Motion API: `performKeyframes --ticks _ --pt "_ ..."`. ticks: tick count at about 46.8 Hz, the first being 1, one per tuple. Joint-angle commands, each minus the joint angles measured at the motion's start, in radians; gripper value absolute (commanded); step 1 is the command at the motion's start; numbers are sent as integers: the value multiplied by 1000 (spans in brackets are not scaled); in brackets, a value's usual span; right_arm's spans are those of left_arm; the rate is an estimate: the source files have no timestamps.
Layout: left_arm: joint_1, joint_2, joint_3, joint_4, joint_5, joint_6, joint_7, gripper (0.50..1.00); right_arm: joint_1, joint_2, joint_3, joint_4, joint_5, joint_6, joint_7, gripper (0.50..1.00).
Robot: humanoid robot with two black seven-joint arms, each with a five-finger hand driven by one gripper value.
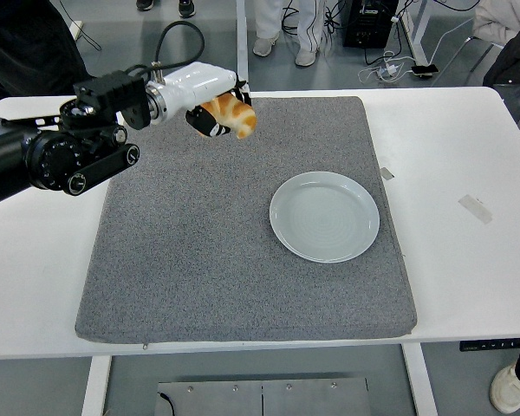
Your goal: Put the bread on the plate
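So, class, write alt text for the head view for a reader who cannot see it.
The robot's left hand holds the bread lifted above the far left part of a grey mat on a white table. An empty pale plate sits on the mat to the right, nearer the camera.

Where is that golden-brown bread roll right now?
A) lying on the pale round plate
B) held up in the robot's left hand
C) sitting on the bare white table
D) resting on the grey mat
B: the golden-brown bread roll is gripped in the left hand, raised over the grey felt mat's far edge, while the pale round plate holds nothing.
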Motion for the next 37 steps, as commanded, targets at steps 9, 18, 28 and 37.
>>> performKeyframes --ticks 9,18,28,37 --pt "-34 -14 0 0 -2 -12 -5 500 0 0 0 0 0 0 0 1000" --pt "-37 -120 25 43 -1 -17 -6 500 0 0 0 0 0 0 0 1000" --pt "-42 -196 39 71 -1 -17 -5 500 0 0 0 0 2 0 0 1000" --pt "-42 -196 54 102 -7 -18 -5 500 0 0 0 0 0 0 0 1000"
